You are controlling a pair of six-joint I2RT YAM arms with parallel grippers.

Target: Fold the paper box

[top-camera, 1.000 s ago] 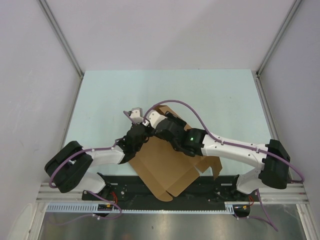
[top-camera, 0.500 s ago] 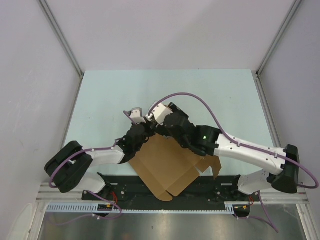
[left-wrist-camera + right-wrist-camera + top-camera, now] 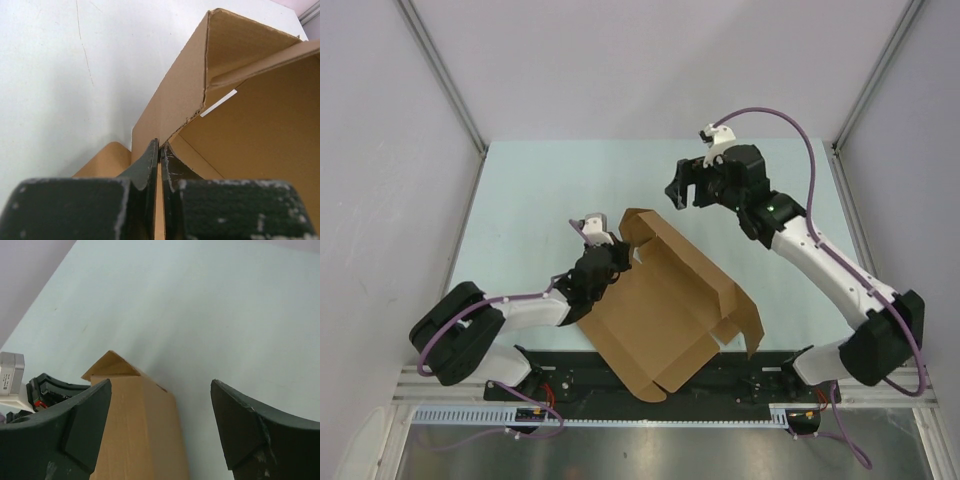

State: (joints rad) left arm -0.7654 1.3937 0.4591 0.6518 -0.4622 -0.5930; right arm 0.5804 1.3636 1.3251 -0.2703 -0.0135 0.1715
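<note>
right pincer [image 3: 161, 387] spread wide, paper box [image 3: 135, 430] corner between its fingers, pale table [image 3: 200, 305] beyond

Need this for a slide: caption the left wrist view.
Left gripper pinching the raised side wall of the partly folded paper box.

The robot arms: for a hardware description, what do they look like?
The left arm and right arm have white shells, black joints and bulky black bases. A purple cable loops along each. The right arm carries a green light. The fingers are black and scuffed.

No legible text or markings.
</note>
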